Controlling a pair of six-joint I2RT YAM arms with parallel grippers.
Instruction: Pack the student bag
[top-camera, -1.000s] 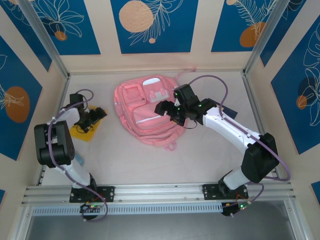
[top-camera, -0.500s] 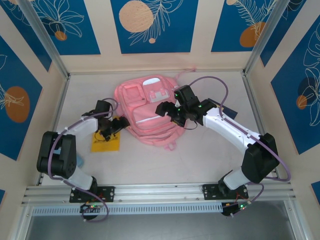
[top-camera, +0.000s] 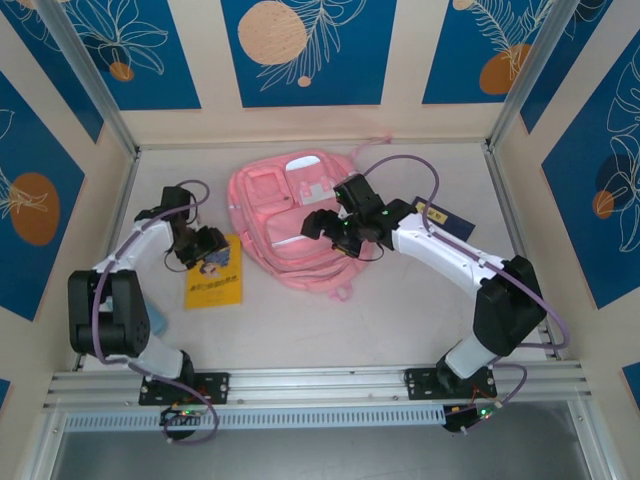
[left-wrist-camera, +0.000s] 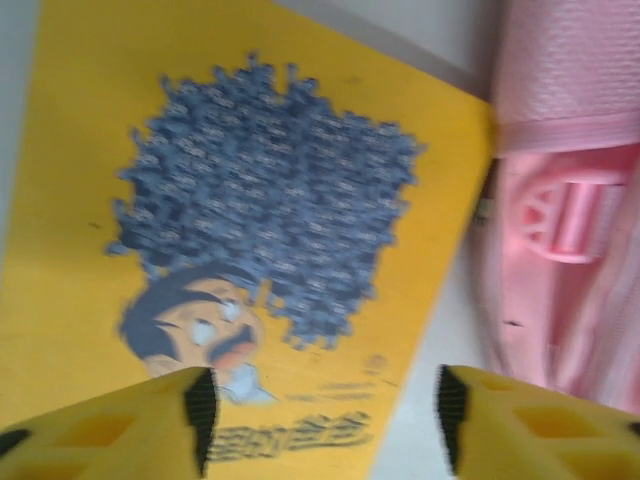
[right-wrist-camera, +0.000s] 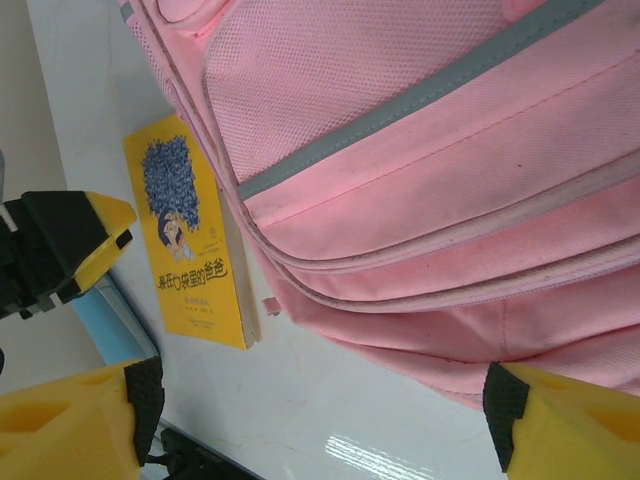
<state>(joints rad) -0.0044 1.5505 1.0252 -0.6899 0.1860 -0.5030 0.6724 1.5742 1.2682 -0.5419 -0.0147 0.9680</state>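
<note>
The bag (top-camera: 262, 225) lies flat at the middle back of the table (top-camera: 400, 320), its top loop toward the far wall and its bottom toward the arms. A yellow book (top-camera: 213, 275) lies flat on the table just beside the bag's left edge; whether the two touch cannot be told. The book's long axis runs roughly from near to far, almost parallel to that side of the bag, so the bag lies directly to the book's right. The left gripper (top-camera: 203, 246) hangs over the far end of the book. In its wrist view the fingers (left-wrist-camera: 150, 420) stand apart above the cover with nothing between them, so it is released. The right gripper (top-camera: 328, 228) hovers above the bag's right-middle panel, also spread wide and empty, with pink fabric below it. The left arm is clearly the nearer one to the book, while the right arm is the one placed over the bag. The next move likely turns on this: the book must be taken by a long edge and carried a short way rightward, while the right gripper finds a zip opening. None of the views shows plainly whether a pocket is open.
</note>
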